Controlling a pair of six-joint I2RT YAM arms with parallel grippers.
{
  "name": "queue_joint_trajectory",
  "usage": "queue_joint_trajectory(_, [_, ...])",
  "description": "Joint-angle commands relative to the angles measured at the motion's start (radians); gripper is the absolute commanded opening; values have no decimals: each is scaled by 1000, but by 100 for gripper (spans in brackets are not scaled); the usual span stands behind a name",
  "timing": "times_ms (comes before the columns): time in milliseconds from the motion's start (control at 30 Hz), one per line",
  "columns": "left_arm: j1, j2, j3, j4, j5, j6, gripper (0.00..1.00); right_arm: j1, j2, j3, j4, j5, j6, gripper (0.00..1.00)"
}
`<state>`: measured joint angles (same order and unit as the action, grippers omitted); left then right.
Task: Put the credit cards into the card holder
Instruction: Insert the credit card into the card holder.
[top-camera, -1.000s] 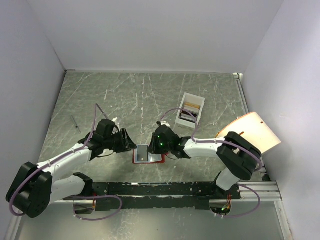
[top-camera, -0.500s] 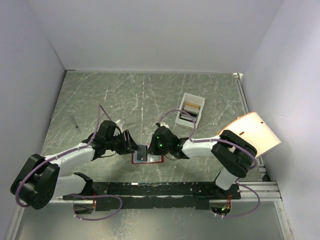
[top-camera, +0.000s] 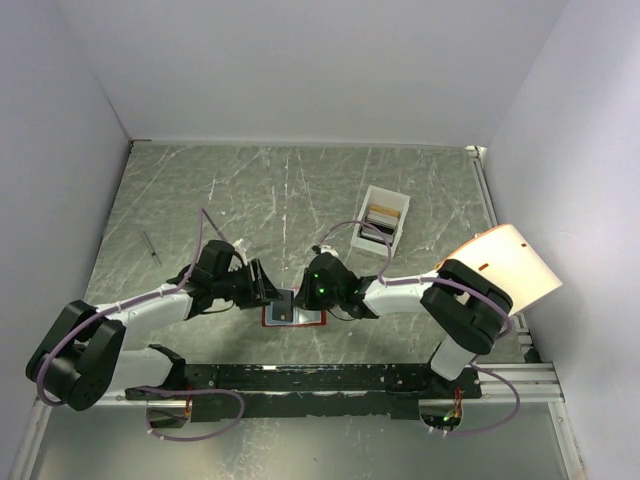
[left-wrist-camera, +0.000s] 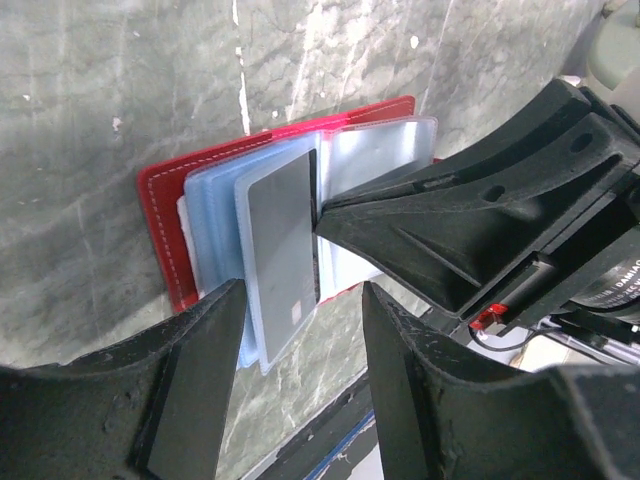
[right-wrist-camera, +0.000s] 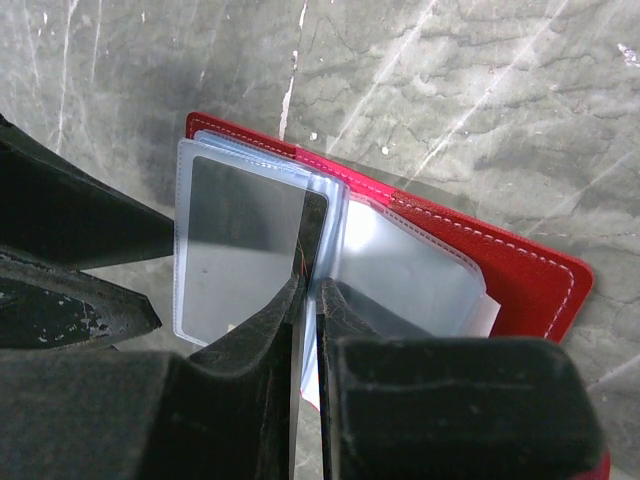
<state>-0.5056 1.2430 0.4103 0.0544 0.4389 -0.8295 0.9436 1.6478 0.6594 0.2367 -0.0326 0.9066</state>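
Card holder (left-wrist-camera: 160, 220) lies open on the counter (top-camera: 250, 200) between the arms, long axis left-right, spine pointing away from the bases. Left fingers (left-wrist-camera: 195, 400) stand wide astride it, holding nothing, so it may skid if the narrow right fingers (right-wrist-camera: 250, 400), nipping the grey card (left-wrist-camera: 285, 240), push it into its sleeve.

Left arm (top-camera: 150, 300): reached from its base at the near left, low and forward toward the middle of the bench (top-camera: 250, 190), wrist turned inward.
Left gripper (left-wrist-camera: 300, 300): open, its two dark fingers (left-wrist-camera: 190, 380) stood well apart, gripping nothing.
Right arm (top-camera: 410, 290): elbow folded at the right, forearm ran leftward, low over the bench.
Right gripper (right-wrist-camera: 311, 300): fingers all but together, only a narrow slit between them, pinched on the edge of the grey card in the card holder (right-wrist-camera: 520, 280).
Both grippers: tips faced each other, near one another.
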Motion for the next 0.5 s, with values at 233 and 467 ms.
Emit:
queue_joint_trajectory(233, [-2, 9, -15, 124, 88, -30, 61, 3, 33, -41, -35, 7, 4, 9])
queue_joint_trajectory(467, [-4, -9, -15, 146, 114, -65, 61, 3, -10, -7, -70, 24, -68, 11])
